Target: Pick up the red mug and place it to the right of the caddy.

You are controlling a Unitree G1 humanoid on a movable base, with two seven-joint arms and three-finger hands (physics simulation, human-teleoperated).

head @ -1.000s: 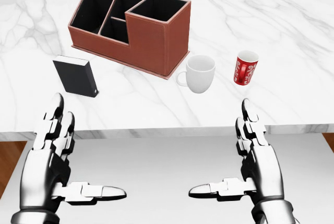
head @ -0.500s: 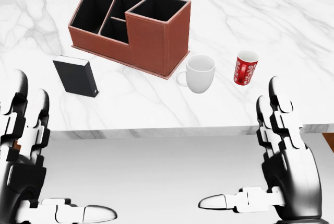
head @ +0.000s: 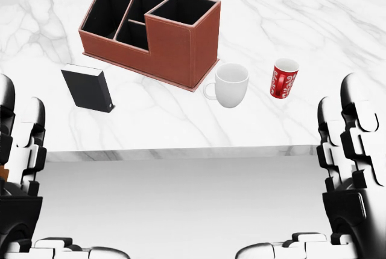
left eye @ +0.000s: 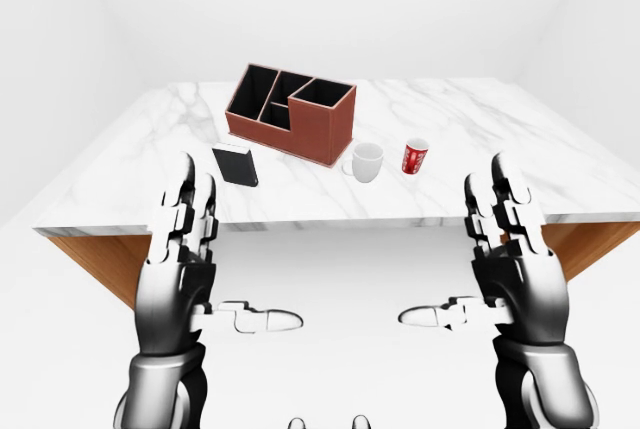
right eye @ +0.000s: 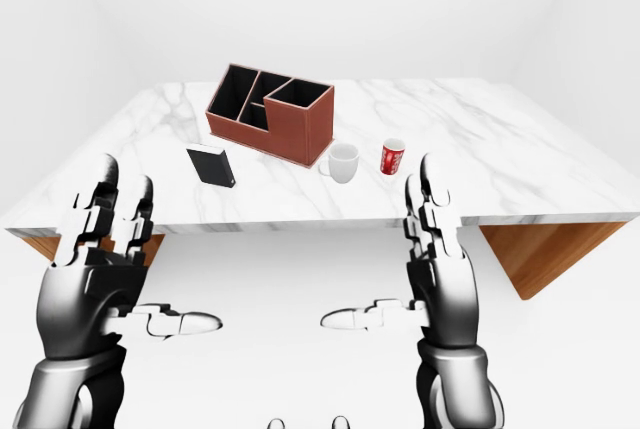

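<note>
The small red mug with white lettering (head: 284, 78) is seen upright on the white marble tabletop (head: 338, 35), to the right of the plain white ceramic mug (head: 230, 85), which sits just beside the right end of the brown leather-look compartment caddy (head: 153, 29). A small black box (head: 88, 87) is stood below-left of the caddy in the head view.

Both hands are held short of the table's near edge, nothing grasped. Left three-finger metal hand (left eye: 182, 259): fingers released, spread upright, thumb pointed inward. Right three-finger metal hand (left eye: 512, 259): same open pose, empty.

The red mug is judged untouched and the reach not yet begun. The spot right of the caddy is occupied by the white mug, so placement room looks tight. The right hand is nearer the mug.
</note>
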